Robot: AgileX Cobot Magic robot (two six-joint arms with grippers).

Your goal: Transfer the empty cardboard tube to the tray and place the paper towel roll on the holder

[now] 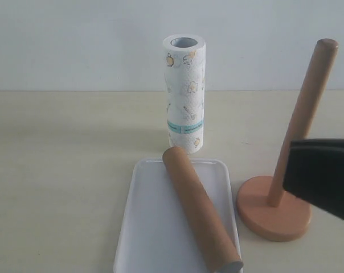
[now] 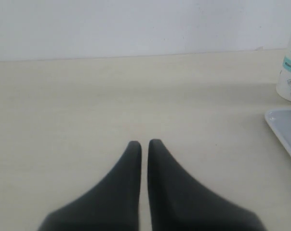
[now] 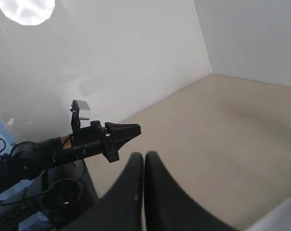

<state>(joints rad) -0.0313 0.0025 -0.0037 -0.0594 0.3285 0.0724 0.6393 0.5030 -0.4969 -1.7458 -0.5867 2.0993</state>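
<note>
The cardboard tube lies on its side in the white tray, low in the centre of the exterior view. It runs diagonally. Its far end sits at the tray's far rim, and its open, grey-lined end is near the tray's right rim at the bottom edge of the frame.

The paper towel roll stands upright on the pale table just behind the tray, in the upper centre. Its hollow core faces up and its teal band is near the base.

The wooden holder stands to the right of the tray. Its post leans slightly in the picture towards the upper right, and nothing is on it. A black part of the right arm enters from the right edge and overlaps the lower post.

The left gripper hovers over bare table with only a hairline slit between its fingers and nothing in them. A corner of the tray and the foot of the roll show at the edge of its view.

The right gripper has its fingers pressed together and is empty. Its camera sees the table, a white wall and the other arm.
</note>
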